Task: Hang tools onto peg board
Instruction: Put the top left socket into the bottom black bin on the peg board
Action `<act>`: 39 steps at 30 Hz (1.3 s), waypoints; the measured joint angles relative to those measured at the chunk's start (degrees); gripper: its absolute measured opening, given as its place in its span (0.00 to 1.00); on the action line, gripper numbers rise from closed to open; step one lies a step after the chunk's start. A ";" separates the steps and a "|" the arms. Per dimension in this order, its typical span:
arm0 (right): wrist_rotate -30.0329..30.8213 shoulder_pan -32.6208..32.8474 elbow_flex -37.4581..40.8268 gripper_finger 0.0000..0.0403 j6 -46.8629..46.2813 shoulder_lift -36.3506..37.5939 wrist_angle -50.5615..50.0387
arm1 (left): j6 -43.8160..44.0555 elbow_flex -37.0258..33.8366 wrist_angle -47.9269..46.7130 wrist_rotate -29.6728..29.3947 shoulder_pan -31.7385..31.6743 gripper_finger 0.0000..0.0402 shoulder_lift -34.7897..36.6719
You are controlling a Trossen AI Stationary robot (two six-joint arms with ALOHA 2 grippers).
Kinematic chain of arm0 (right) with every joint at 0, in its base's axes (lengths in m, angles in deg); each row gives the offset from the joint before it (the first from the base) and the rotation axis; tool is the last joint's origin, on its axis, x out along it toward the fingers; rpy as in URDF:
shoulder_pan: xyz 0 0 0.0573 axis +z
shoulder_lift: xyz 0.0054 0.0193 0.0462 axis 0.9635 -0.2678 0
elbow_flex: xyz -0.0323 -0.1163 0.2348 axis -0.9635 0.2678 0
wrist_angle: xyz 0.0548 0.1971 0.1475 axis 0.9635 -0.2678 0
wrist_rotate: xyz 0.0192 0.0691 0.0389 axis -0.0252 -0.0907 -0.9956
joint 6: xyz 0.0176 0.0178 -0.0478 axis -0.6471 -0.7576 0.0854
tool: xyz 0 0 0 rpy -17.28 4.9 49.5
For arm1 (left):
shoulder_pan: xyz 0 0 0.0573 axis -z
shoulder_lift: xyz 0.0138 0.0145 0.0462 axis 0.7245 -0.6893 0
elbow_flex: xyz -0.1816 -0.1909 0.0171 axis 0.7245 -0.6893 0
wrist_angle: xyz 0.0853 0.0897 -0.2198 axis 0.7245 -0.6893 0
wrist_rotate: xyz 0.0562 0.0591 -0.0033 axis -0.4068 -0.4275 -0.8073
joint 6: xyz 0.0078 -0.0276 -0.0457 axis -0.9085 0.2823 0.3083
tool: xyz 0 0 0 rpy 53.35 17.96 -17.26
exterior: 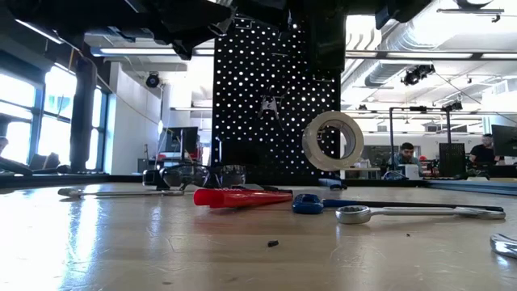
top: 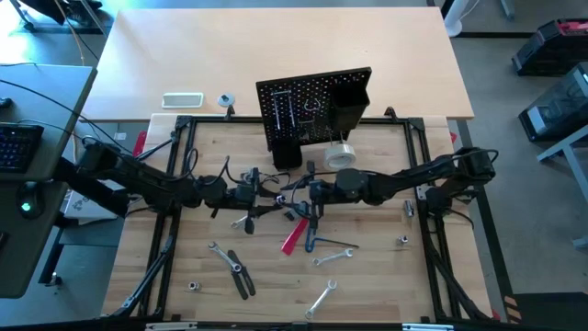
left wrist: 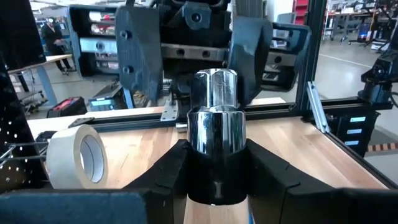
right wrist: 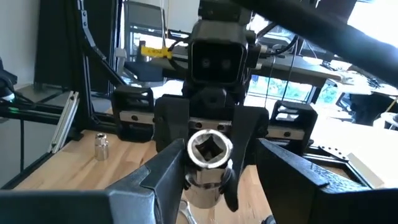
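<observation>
A chrome socket [left wrist: 212, 118] fills the left wrist view, clamped in the left gripper [left wrist: 214, 171]. Facing it, the right gripper [right wrist: 210, 171] stands wide around its square-drive end (not pinching). Behind stands the peg board [top: 312, 106], tape roll [top: 340, 154] beside it; red-handled cutter [top: 294, 236] and wrenches [top: 333, 246] lie on the table [top: 377, 280].

Two black jointed arms trailing black cables.

Two arms; one peg board [top: 312, 106]; one tape roll [top: 340, 155]; one red-handled cutter [top: 294, 235]; one white device [top: 182, 99].
</observation>
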 joint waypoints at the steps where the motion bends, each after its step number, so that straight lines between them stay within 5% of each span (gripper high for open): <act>1: -0.09 0.02 0.00 0.47 -0.54 -0.36 0.55 | -0.27 0.39 -0.01 -0.07 0.00 0.27 -0.40; 13: 0.23 -0.12 0.00 0.46 -0.63 -0.88 2.29 | -1.02 1.21 -1.03 -0.65 0.00 0.27 -1.11; 27: 0.22 -0.13 0.00 0.27 -1.17 -0.86 1.11 | -1.65 1.14 -0.71 -2.10 0.00 0.27 -1.09; 39: 0.23 -0.38 0.00 0.25 -2.48 -0.79 0.06 | -1.95 1.10 -0.76 -2.66 0.00 0.27 -1.09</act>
